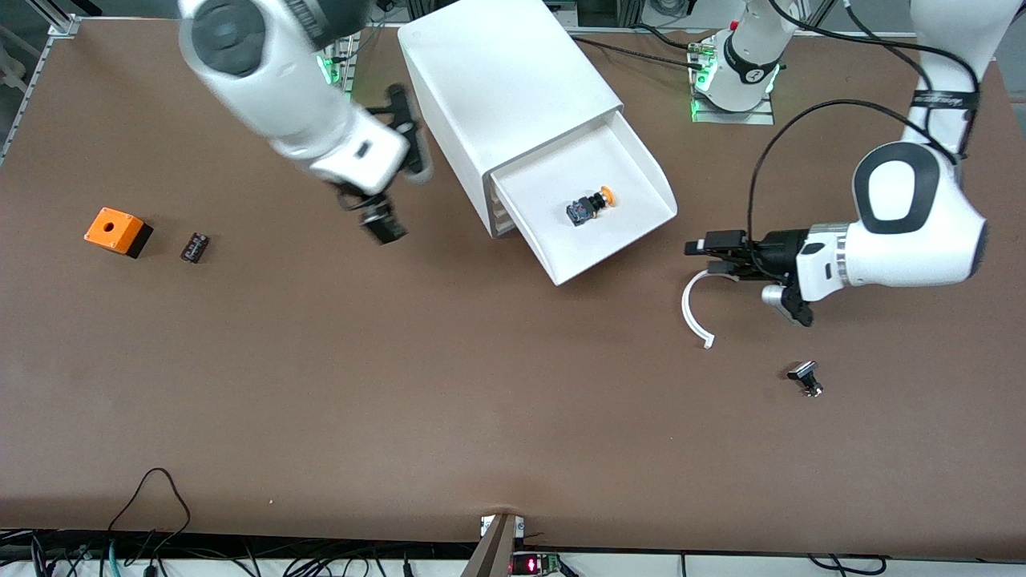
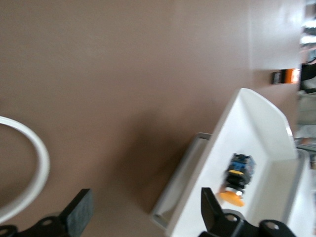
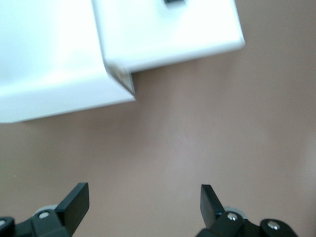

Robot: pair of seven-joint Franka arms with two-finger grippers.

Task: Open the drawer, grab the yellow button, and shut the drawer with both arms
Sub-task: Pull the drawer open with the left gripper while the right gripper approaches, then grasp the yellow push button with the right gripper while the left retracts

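The topmost shallow white tray drawer (image 1: 633, 172) stands pulled well out of the big white box cabinet (image 1: 505, 88), its flared front lip pointing toward five o'clock in the front view, with bare brown table (image 1: 449, 401) open all around that lip. Lying on its side on the smooth drawer floor, roughly mid-tray and clear of every wall, is the small push button with a round orange cap on a black cylindrical body (image 1: 591, 205); the left wrist view shows its cap (image 2: 231, 197) as a flattened orange disc and a bluish block at the body's other end. The left arm's black two-finger gripper (image 1: 713, 255) hangs over the table just off the drawer's three o'clock corner, fingers (image 2: 79, 215) spread wide and empty. A thin white curved plastic strip (image 1: 691, 308) lies on the table beneath it, and a small black-and-silver part (image 1: 805, 377) sits at five o'clock from there. The right arm's black gripper (image 1: 377, 218) hovers over the table beside the cabinet's nine o'clock flank, fingers (image 3: 74, 200) likewise parted and holding nothing. Toward the right arm's end of the table, an orange box with a round hole (image 1: 117, 231) and a small black ribbed block (image 1: 195, 247) rest side by side, well apart from the cabinet.
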